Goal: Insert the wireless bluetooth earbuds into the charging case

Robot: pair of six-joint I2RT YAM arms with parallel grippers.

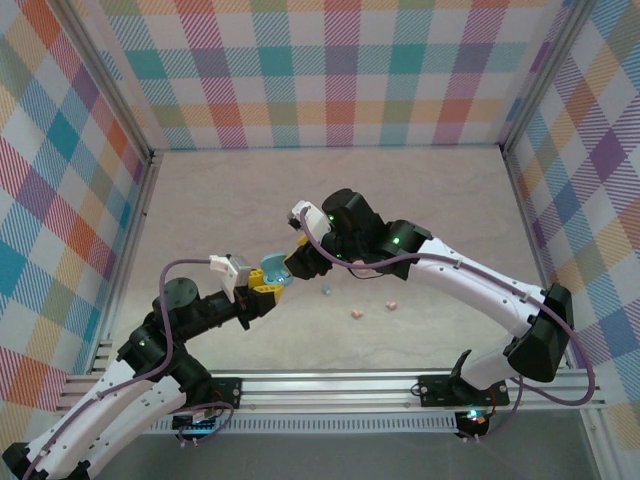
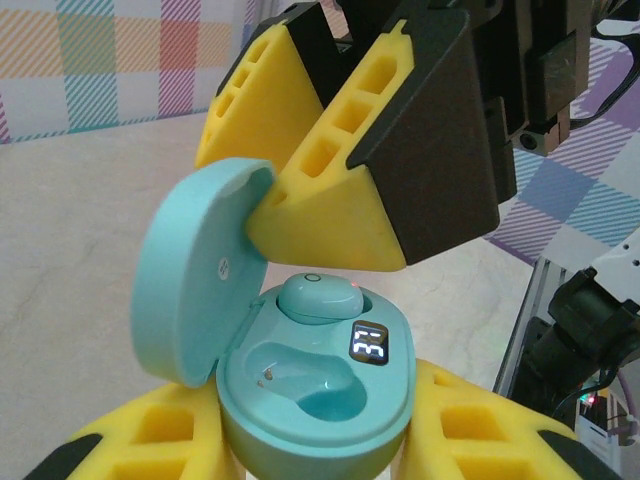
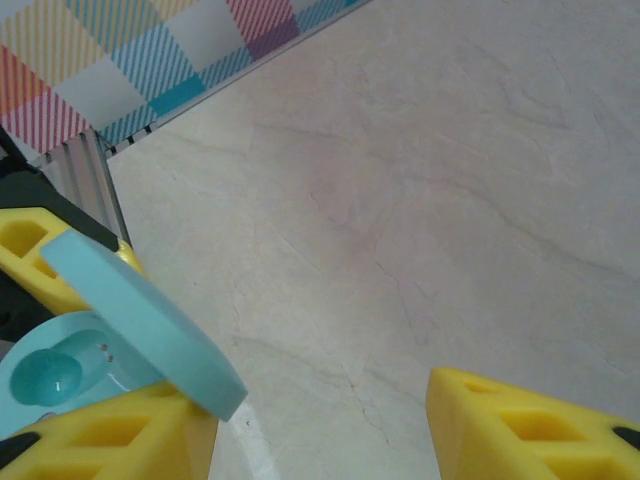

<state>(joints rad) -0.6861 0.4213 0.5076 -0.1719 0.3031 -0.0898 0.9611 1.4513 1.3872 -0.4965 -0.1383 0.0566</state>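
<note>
My left gripper [image 2: 315, 445] is shut on the light blue charging case [image 2: 300, 410], one yellow pad on each side, holding it above the table [image 1: 272, 270]. The lid [image 2: 195, 280] stands open. One light blue earbud [image 2: 318, 297] sits in the far slot, beside the lit display. The near slot [image 2: 300, 375] is empty. My right gripper [image 3: 320, 425] hangs open just above the case with nothing between its fingers [image 2: 330, 200]; the lid rests against its left finger. On the table lie a loose blue earbud [image 1: 325, 290] and two pink ones [image 1: 357, 313] [image 1: 392, 304].
The tabletop [image 1: 420, 200] is pale marble, walled by plaid panels at the back and both sides. An aluminium rail [image 1: 330, 385] runs along the near edge with both arm bases on it. The loose earbuds lie right of the held case.
</note>
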